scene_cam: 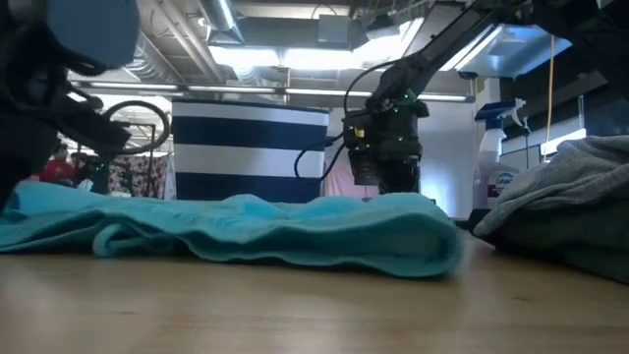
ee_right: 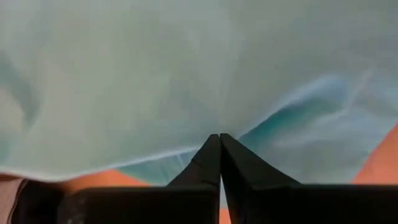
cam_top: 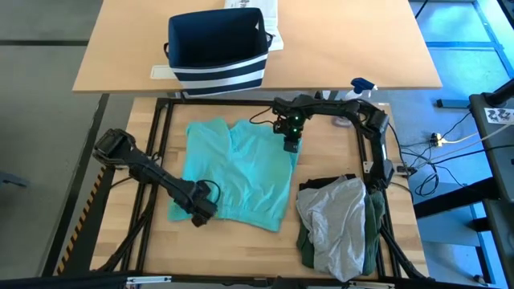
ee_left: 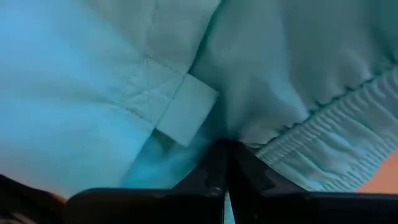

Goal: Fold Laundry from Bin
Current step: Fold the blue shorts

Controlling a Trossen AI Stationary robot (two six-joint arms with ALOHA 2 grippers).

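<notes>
Pinching teal garment (cam_top: 241, 172), spread flat mid-surface: left gripper (cam_top: 201, 215) fingers clamped shut on near hem, right gripper (cam_top: 290, 144) fingers shut on far edge. Best move, judged: lift both together, fold evenly (avoid grey-green pile (cam_top: 341, 221) alongside). Bin (cam_top: 217, 52) stood beyond.

Teal-green garment (cam_top: 241, 172); light grey garment (cam_top: 337, 221) over dark green one (cam_top: 375, 221); navy bin (cam_top: 217, 50), white stripes; pale wood table (cam_top: 241, 249).
</notes>
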